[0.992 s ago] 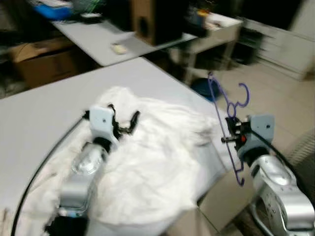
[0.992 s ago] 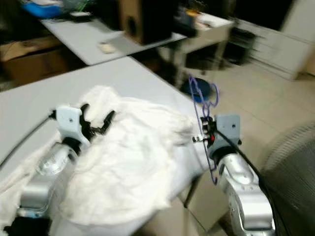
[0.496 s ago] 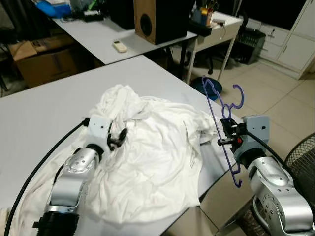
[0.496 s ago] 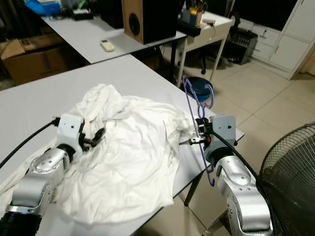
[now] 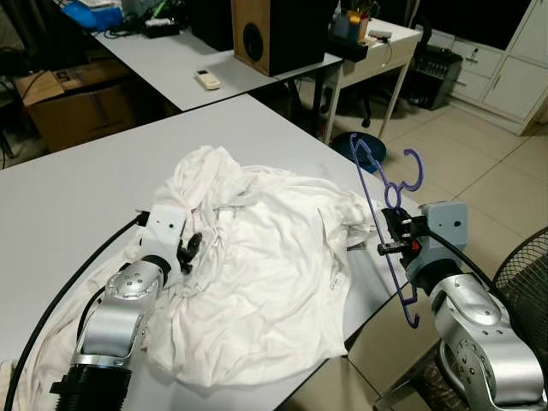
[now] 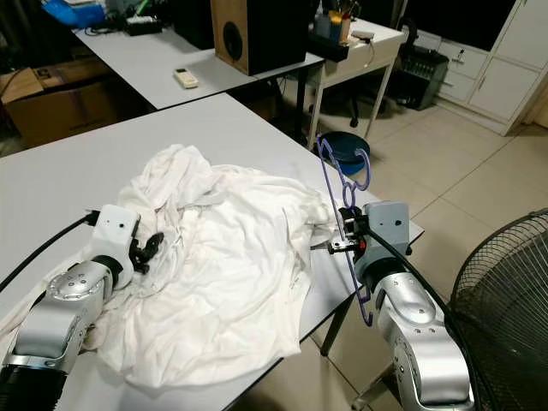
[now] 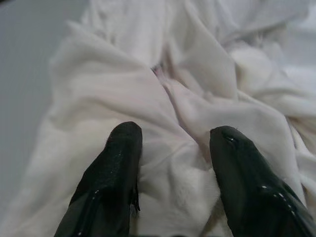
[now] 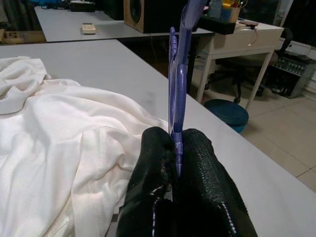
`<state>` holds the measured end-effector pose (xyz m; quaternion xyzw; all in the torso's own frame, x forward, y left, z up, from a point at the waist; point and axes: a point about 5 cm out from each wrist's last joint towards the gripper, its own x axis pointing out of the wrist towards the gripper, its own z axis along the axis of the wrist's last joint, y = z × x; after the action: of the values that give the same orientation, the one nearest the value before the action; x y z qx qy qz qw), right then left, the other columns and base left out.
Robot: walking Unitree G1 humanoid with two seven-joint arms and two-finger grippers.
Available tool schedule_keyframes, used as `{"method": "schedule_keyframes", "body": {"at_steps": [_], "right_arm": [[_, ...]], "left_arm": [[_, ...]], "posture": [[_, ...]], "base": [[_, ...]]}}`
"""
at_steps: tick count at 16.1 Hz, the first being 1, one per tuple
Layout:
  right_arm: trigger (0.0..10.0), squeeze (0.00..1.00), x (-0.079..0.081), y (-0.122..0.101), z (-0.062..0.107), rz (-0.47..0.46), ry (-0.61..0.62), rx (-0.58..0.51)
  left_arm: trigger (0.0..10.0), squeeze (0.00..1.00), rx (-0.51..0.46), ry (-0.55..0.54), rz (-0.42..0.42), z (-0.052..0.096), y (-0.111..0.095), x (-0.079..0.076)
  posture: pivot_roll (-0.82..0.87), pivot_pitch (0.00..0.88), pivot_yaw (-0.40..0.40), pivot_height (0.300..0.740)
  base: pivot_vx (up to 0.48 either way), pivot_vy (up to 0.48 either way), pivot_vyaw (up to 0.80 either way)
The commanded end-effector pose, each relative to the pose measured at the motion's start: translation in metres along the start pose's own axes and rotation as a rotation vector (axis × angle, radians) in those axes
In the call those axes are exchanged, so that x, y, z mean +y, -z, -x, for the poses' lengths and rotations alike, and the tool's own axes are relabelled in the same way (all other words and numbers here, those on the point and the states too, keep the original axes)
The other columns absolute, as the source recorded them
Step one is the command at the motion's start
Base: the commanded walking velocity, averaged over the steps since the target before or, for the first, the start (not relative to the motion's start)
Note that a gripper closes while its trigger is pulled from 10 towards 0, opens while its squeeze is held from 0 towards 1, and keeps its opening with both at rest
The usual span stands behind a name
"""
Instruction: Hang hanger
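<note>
Left eye view: a crumpled white garment (image 5: 257, 274) sprawls across the grey table (image 5: 77, 188) at mid-frame, its lower left edge cut off by the frame. The left gripper (image 5: 187, 250) rests on the cloth at centre left, fingers parted with nothing between them but folds. At right, just off the table's edge, the right gripper (image 5: 392, 233) is clamped on a purple hanger (image 5: 385, 205), which stands nearly upright with its hook at the top and its lower end beside the silver forearm. A brown speaker (image 5: 274, 34) sits on a second table at upper centre; a fan (image 5: 527, 274) is cut off at the right edge.

Right eye view: a holder on the desk at upper centre, the desk organizer (image 6: 330, 43), carries pens too small to tell apart. A blue bin (image 6: 347, 147) on the floor shows behind the hanger, its contents hidden.

Left wrist view: two black fingers (image 7: 108, 168) lie spread on white fabric; the cloth beneath them is pressed, not pinched.

Right wrist view: both fingers meet tightly around the hanger's thin purple bar, whose top runs out of frame.
</note>
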<state>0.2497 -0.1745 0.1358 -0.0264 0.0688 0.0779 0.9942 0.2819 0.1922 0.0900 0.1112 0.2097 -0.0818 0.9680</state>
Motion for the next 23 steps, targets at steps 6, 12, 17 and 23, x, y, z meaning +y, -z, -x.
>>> {"method": "schedule_keyframes", "body": {"at_steps": [6, 12, 17, 23], "right_arm": [[10.0, 0.00, 0.003, -0.002, -0.001, 0.006, -0.018, -0.007], [10.0, 0.00, 0.003, -0.002, -0.001, 0.010, -0.015, -0.008], [10.0, 0.00, -0.002, -0.005, -0.002, 0.014, -0.008, -0.033], [10.0, 0.00, -0.020, -0.022, -0.008, -0.004, -0.009, -0.118]], "left_arm": [[0.0, 0.00, 0.070, -0.021, -0.022, 0.000, 0.007, 0.004], [0.0, 0.00, 0.052, -0.004, -0.003, 0.000, 0.005, 0.003], [0.0, 0.00, -0.151, 0.063, -0.023, 0.005, -0.032, 0.023], [0.0, 0.00, -0.596, 0.223, -0.006, 0.030, -0.135, 0.077]], "posture": [[-0.10, 0.000, 0.000, 0.740], [-0.10, 0.000, 0.003, 0.740], [-0.09, 0.000, 0.000, 0.740], [-0.07, 0.000, -0.006, 0.740]], "base": [[0.000, 0.000, 0.00], [0.000, 0.000, 0.00], [0.000, 0.000, 0.00], [0.000, 0.000, 0.00]]}}
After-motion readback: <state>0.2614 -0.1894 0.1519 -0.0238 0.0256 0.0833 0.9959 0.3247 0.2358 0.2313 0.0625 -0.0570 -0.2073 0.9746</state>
